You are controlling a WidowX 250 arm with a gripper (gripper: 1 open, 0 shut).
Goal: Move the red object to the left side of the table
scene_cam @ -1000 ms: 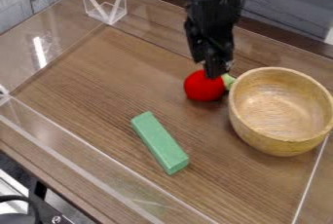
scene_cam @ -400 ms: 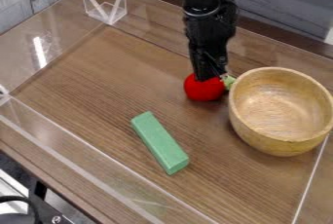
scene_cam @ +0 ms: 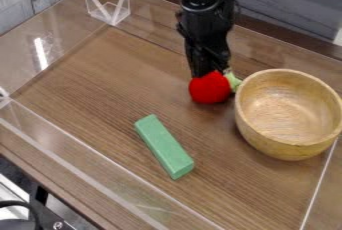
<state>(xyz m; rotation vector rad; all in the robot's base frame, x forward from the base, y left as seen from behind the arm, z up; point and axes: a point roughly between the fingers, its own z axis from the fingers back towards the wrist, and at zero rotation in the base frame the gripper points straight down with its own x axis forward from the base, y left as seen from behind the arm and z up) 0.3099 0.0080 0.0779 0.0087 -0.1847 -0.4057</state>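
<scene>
Wood-grain table (scene_cam: 94,84) bears the red object (scene_cam: 207,92), its top in view and the hand (scene_cam: 207,72) at its far side.

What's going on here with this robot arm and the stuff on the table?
A single robot arm reaches down over the table, its tool at the far side of the red object, a small toy fruit. The tool's fingers are together there, but whether they actually grip the fruit cannot be told. The fruit sits right beside the wooden bowl. A green block lies nearer the camera, untouched. The move to the left side is not yet done.
</scene>
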